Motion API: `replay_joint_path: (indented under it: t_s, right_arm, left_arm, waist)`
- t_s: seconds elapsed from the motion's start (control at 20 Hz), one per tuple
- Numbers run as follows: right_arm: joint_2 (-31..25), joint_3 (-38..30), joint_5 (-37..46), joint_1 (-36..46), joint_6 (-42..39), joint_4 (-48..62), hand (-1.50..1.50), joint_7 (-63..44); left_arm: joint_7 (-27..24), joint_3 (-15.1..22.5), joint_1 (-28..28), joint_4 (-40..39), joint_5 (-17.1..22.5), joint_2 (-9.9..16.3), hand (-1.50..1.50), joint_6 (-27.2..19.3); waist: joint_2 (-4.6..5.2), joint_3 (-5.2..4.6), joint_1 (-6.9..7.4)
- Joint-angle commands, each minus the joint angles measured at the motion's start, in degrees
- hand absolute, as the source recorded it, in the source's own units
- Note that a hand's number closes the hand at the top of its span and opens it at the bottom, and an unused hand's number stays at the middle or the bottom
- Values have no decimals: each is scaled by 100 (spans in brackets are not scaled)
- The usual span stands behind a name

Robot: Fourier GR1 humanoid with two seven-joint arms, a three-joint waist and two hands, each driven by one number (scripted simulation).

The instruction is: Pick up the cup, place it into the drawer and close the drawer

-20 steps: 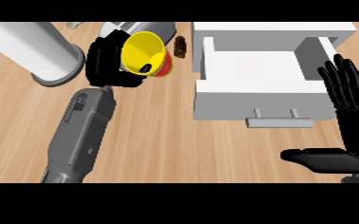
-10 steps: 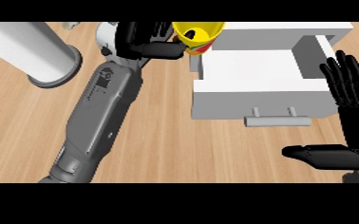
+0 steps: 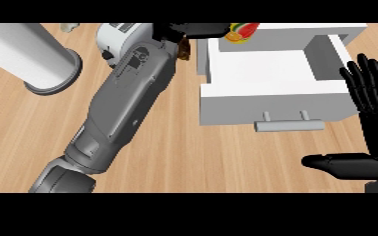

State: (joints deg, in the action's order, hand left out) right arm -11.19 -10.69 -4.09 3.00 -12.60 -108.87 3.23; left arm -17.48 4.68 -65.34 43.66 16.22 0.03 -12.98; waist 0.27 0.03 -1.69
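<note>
Left arm (image 3: 125,110) stretches diagonally up across the wooden tabletop (image 3: 192,165) from the lower left corner. Left hand (image 3: 193,30) sits at the top edge, just left of the drawer's back corner, its fingers (image 3: 210,28) curled round the cup (image 3: 241,31). Only a bit of the cup shows: yellow with red and a touch of green, peeking out right of the hand at the top edge, over the rear left corner of the drawer (image 3: 273,72). Can't tell if the cup touches the drawer wall.

The drawer is white and pulled open, with a bare inside and a grey bar handle (image 3: 289,125) on its front face, which faces the lower edge.

Right hand (image 3: 362,125) is at the right edge, beside the drawer's right side, fingers straight and spread, pointing up, thumb (image 3: 332,162) sticking out to the left lower down. It holds nothing.

A white cylinder with a grey rim (image 3: 40,60) lies at the upper left, apart from the arm. A small brown thing (image 3: 184,50) shows between the arm and the drawer's left wall, mostly hidden.
</note>
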Motion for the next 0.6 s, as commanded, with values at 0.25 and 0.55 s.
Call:
replay_joint_path:
  t_s: [0.25, 0.55]
  right_arm:
    - [24, -41, 22, 129, 19, 75, -150, 81]
    - [-130, -93, -47, 172, -221, 300, -150, 178]
  left_arm:
    - [-188, 502, -930, -1508, 616, -3, 150, -240]
    - [-260, 1536, -554, -1341, 1331, -3, 150, -629]
  waist:
    - [31, 2, -65]
    - [16, 3, -88]
